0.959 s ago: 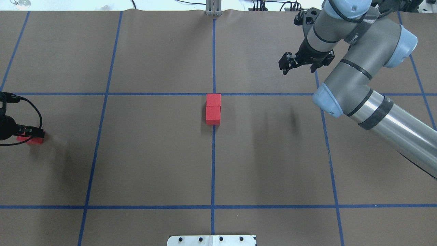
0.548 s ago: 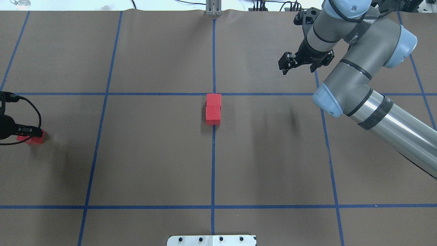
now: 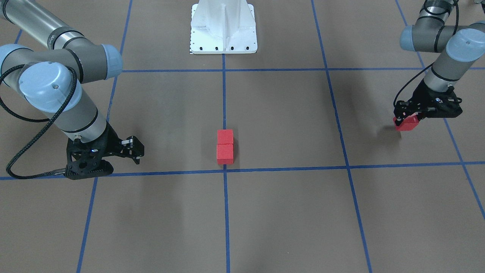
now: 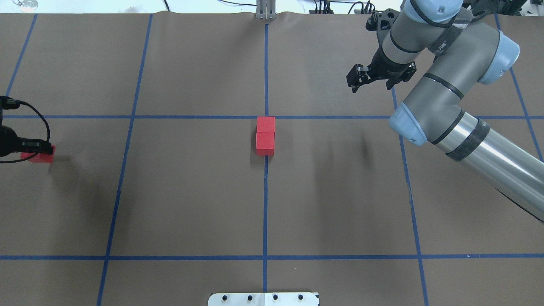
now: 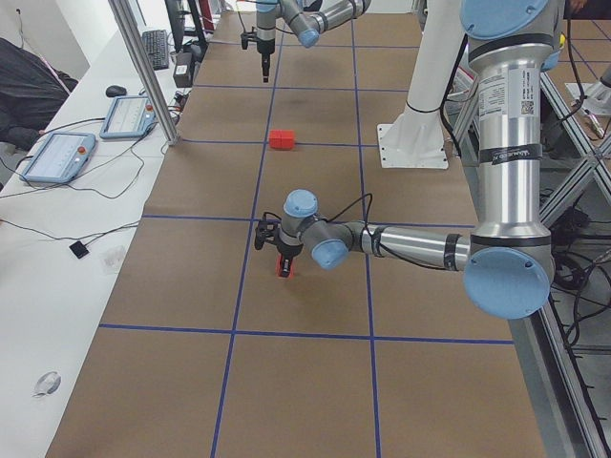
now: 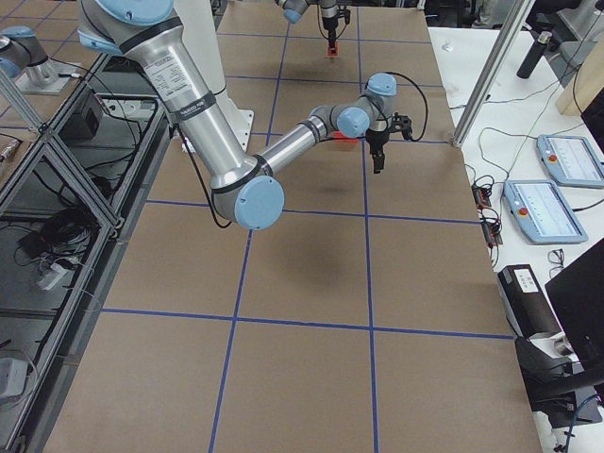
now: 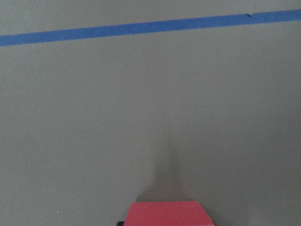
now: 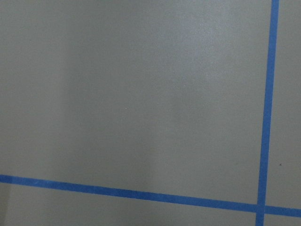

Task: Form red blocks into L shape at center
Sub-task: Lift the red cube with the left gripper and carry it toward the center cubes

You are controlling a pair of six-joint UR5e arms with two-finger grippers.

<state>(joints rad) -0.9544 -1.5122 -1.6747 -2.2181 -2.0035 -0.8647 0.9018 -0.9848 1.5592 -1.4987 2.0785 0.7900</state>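
Two red blocks point(image 4: 266, 124) point(image 4: 265, 143) lie touching in a line on the centre blue line; they also show in the front view point(image 3: 225, 136) point(image 3: 224, 151). My left gripper point(image 4: 42, 152) at the far left edge is shut on the third red block point(image 4: 41, 158) and holds it just above the paper. It shows in the front view point(image 3: 406, 124) and at the bottom of the left wrist view point(image 7: 167, 213). My right gripper point(image 4: 356, 80) hangs open and empty over the far right square, well away from the blocks.
Brown paper with a blue tape grid point(image 4: 265, 212) covers the table. The robot's white base plate point(image 3: 223, 26) stands at the near middle edge. The right arm's long links point(image 4: 467, 136) reach across the right side.
My left gripper has moved away from the robot with the red block in it and lifted it slightly. The right arm has barely moved. The two centre blocks are unchanged.
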